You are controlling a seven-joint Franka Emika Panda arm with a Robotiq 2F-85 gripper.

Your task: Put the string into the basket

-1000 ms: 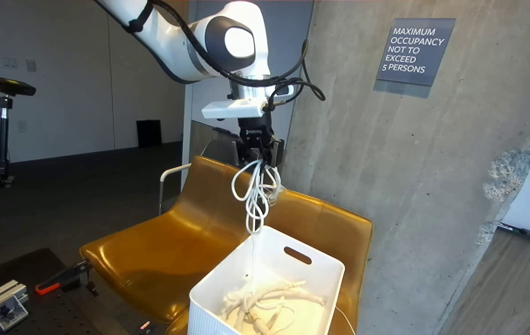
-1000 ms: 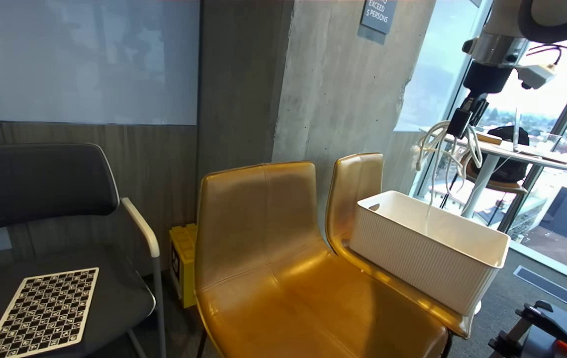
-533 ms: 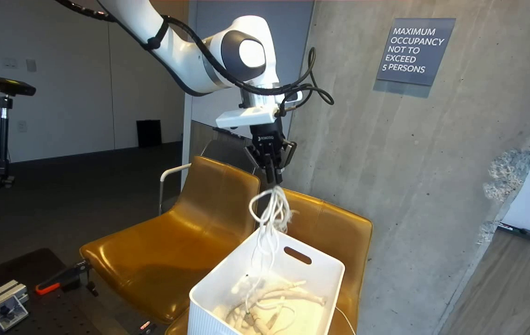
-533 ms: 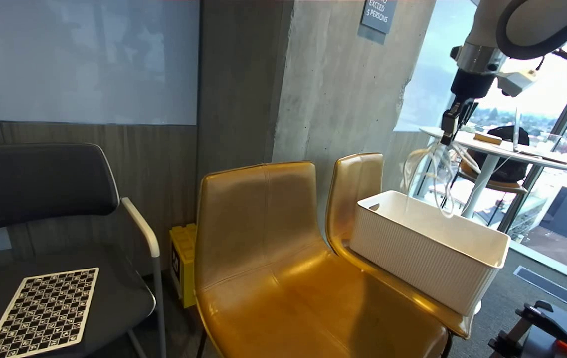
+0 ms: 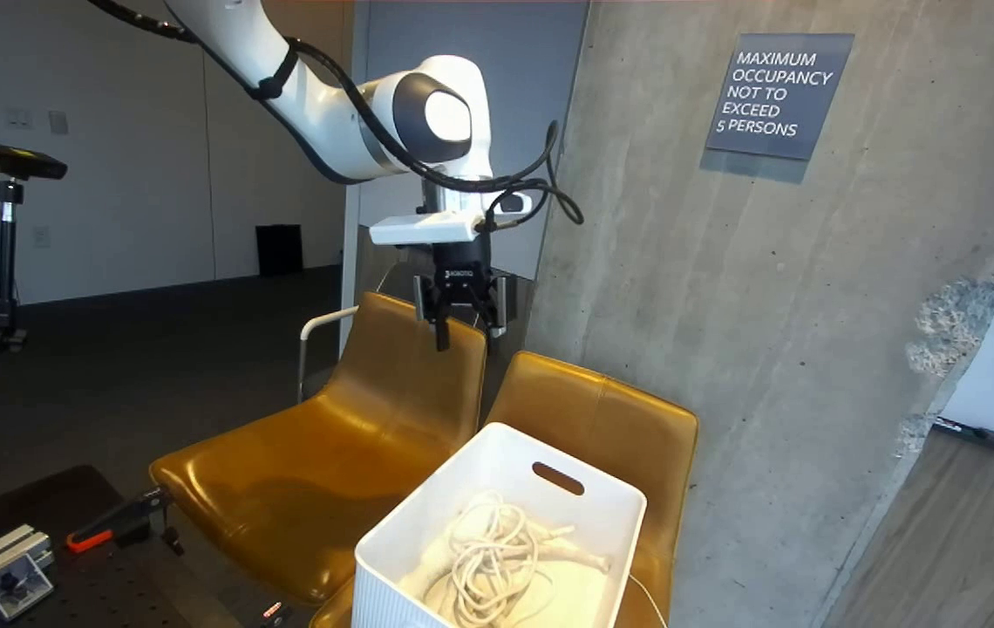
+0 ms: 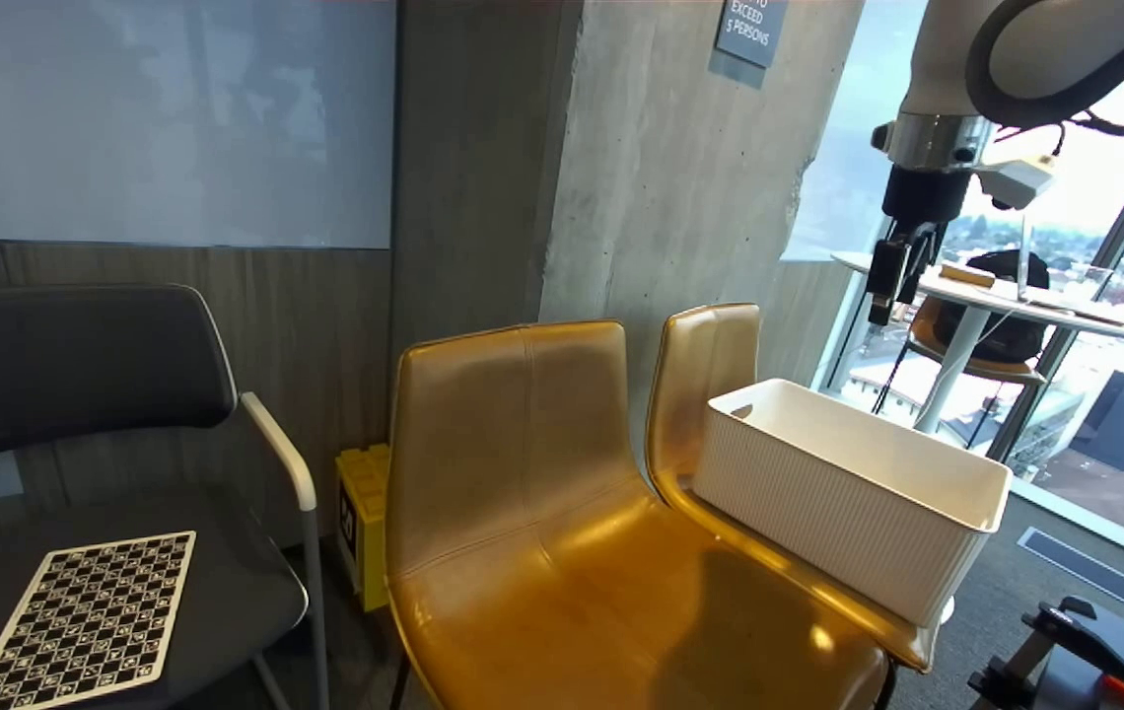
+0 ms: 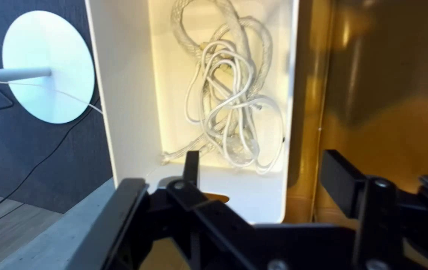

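The string (image 7: 239,103), a loose bundle of thin white loops, lies inside the basket (image 6: 828,513) on top of thicker pale rope (image 7: 232,22). In an exterior view the string (image 5: 497,554) shows on the basket floor; the near wall hides it in the view where the basket stands side-on. My gripper (image 5: 468,337) is open above the basket's end near the slot handle, with nothing between its fingers. In the wrist view the gripper (image 7: 262,165) has its fingers wide apart, one over the basket, the other past its rim (image 7: 292,112).
The basket stands on a tan leather chair, beside another tan chair (image 5: 305,471). A concrete pillar (image 5: 750,331) rises behind. A clamp with a red-orange tip (image 5: 113,523) sits at the front, and a round table (image 6: 1065,306) stands beyond.
The string hung from the gripper a second ago, still hung there half a second ago, and now rests in the basket. The fingers have spread and the gripper sits lower than a second ago.
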